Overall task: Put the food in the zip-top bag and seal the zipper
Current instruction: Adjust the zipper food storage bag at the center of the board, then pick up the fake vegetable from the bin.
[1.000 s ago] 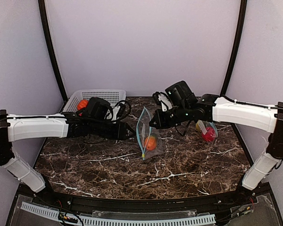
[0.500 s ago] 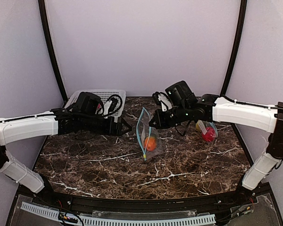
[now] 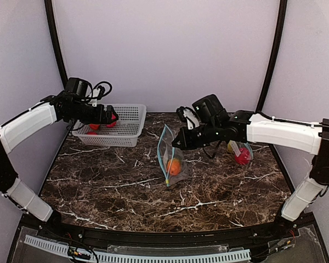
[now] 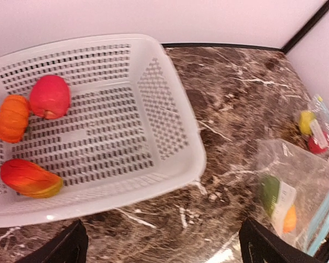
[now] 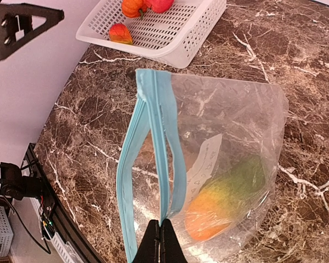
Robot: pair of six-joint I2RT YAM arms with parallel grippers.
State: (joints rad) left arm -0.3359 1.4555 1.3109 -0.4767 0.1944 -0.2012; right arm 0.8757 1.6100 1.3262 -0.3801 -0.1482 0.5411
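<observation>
Hovering over the white mesh plastic basket point(image 4: 178, 137), the left jaws are standing wide apart, empty. A red rounded fruit point(image 4: 49, 96), an orange ribbed one point(image 4: 12, 118) and a red-yellow one point(image 4: 28, 178) are lying in that basket. Right of it, the right jaws are clamping the blue zipper point(image 5: 165, 137) of the clear zip-top bag point(image 5: 230, 120), one orange-green fruit point(image 5: 225, 203) inside. Seemingly early: three left, zipper gaping.

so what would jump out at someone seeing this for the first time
The clear zip-top bag at mid-table stands out first, held upright by its blue zipper edge in the shut right hand, with one orange-green fruit inside. Next is the white basket at the far left with three red and orange fruits, the open left hand above it.
</observation>
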